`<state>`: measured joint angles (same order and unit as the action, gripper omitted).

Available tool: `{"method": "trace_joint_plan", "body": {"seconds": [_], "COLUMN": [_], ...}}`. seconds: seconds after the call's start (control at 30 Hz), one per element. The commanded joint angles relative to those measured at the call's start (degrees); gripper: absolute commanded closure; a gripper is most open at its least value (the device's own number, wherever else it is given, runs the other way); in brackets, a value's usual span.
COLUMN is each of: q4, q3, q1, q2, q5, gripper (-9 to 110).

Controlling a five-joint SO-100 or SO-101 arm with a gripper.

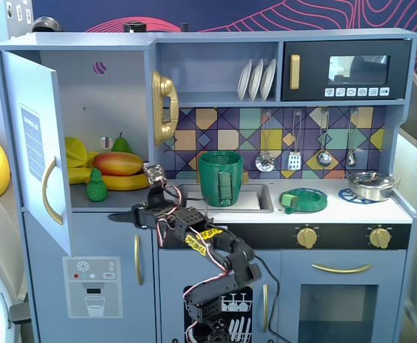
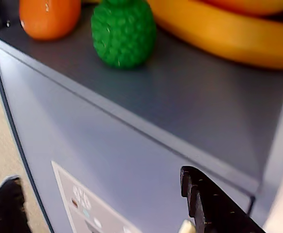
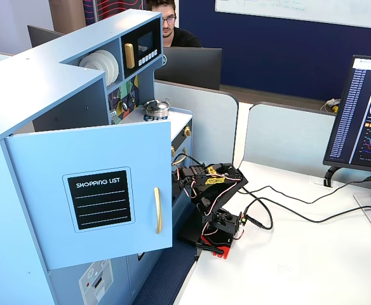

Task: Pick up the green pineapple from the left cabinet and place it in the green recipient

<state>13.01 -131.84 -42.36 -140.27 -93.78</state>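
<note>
The green pineapple point(image 1: 96, 186) stands upright at the front of the shelf in the open left cabinet point(image 1: 116, 93), beside a banana and a mango. In the wrist view the pineapple point(image 2: 123, 34) is at the top, near the shelf edge. My gripper point(image 1: 117, 216) is open and empty, just below the shelf's front edge and a little right of the pineapple. In the wrist view my gripper point(image 2: 102, 208) shows its two black fingers point(image 2: 209, 204) wide apart against the lower door. The green recipient point(image 1: 220, 177) stands in the sink, to the right. In a fixed view the cabinet door point(image 3: 96, 190) hides my gripper.
The open door with its gold handle point(image 1: 48, 189) juts out left of the gripper. A mango point(image 1: 117, 163), a banana point(image 1: 123, 181), a green pear point(image 1: 121, 144) and an orange fruit point(image 2: 49, 17) share the shelf. A flat green dish point(image 1: 303, 200) and a steel pot point(image 1: 371, 184) sit on the counter.
</note>
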Motion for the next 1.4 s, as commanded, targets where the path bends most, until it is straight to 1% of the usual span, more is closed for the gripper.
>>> {"method": "trace_joint_plan", "body": {"seconds": [0.0,0.17,0.5,0.73,1.1,1.37], "q4": [-7.29,-16.0,-25.49,-27.6,-27.42,-26.54], "q3": [7.03,10.28,14.59,22.76,30.85,41.04], "q1": [-0.88,-1.58,-2.46,-2.2,-2.11,-0.79], "q2": [5.63,12.39,24.17,33.13,42.1,50.63], "q5": [2.2,4.31,2.81,0.62,-2.2,-2.55], "gripper": [60,58,58,57,58,59]}}
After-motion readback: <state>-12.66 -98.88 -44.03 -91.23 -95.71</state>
